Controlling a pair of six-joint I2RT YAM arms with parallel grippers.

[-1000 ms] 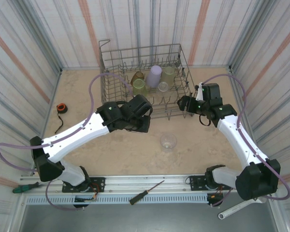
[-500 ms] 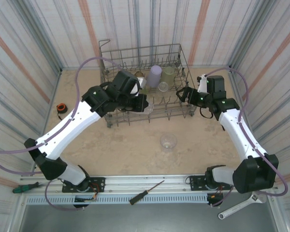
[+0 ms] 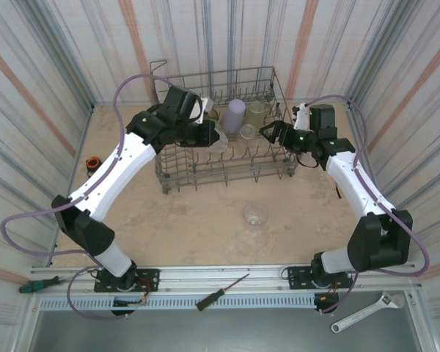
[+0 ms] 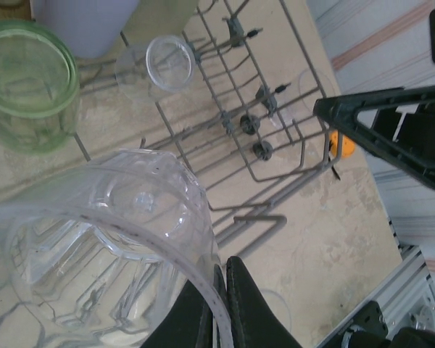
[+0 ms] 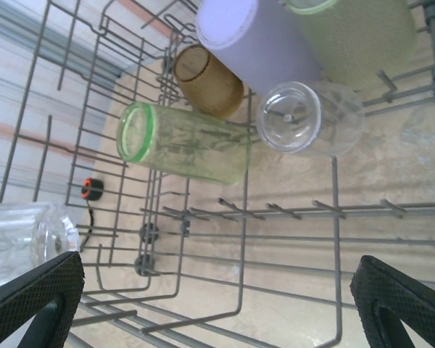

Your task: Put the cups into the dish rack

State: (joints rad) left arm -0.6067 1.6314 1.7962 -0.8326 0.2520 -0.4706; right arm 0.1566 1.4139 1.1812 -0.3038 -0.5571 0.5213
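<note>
The grey wire dish rack [image 3: 214, 75] stands at the back middle of the table. My left gripper [image 3: 214, 139] hovers over its left half, shut on the rim of a clear cup [image 4: 94, 239], the fingertips [image 4: 235, 301] pinching the wall. That cup [image 5: 22, 235] also shows at the left of the right wrist view. Inside the rack lie a lilac cup [image 5: 254, 36], a yellow-green cup [image 5: 355, 29], an amber cup [image 5: 206, 72], a green cup [image 5: 181, 141] and a small clear cup [image 5: 304, 116]. My right gripper [image 3: 268, 132] stands open over the rack's right side, nothing between its fingers. Another clear cup [image 3: 255, 214] sits on the table in front.
An orange-and-black ring [image 3: 92, 162] lies at the left of the table. On the near rail lie a screwdriver [image 3: 221, 292], a green-handled screwdriver [image 3: 37, 284] and a wrench [image 3: 359, 314]. Striped walls close in the sides and back.
My left arm has carried the clear cup from in front of the rack to above its left half. My right gripper has moved left and back over the rack's right side.
</note>
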